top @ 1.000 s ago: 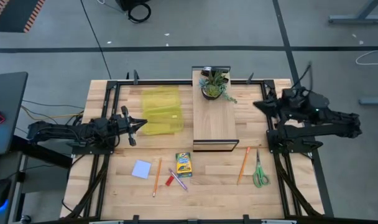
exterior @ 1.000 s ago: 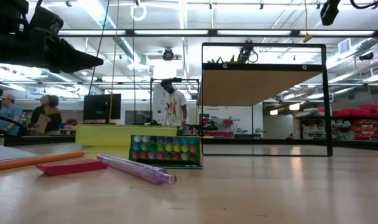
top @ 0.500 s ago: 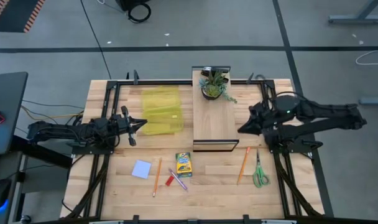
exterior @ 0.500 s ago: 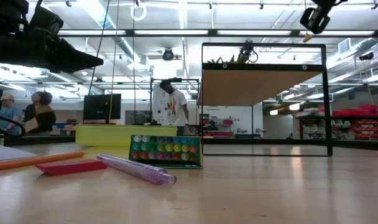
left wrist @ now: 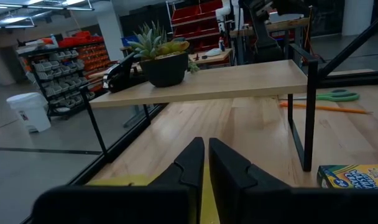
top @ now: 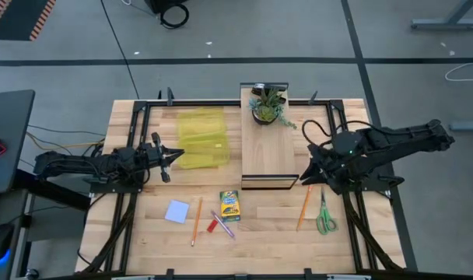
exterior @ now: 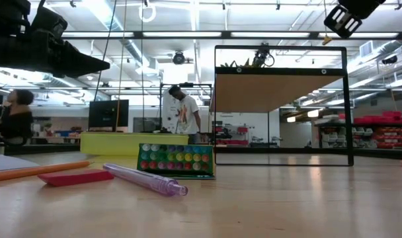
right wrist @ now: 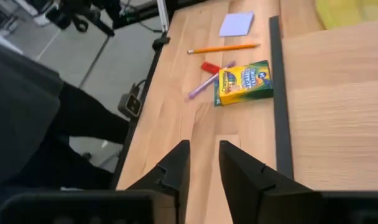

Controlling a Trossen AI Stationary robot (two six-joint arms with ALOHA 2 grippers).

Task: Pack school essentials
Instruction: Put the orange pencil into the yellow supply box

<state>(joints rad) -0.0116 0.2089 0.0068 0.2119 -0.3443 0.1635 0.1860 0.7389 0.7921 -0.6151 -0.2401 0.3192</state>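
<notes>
Right gripper [top: 305, 177]: you have it slightly parted, empty, near the pencil [top: 304, 206], probably for picking.
Left gripper [top: 176, 153]: closed, waiting above the worktop [top: 275, 222].

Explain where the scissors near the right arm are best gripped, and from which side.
The scissors lie flat on the table, green handles toward the front edge, blades pointing back, beside an orange pencil. Probably best: come straight down with the right tool and pinch across the narrow neck where the blades meet the handles, fingers closing from the two long sides, clear of the pencil.
</notes>
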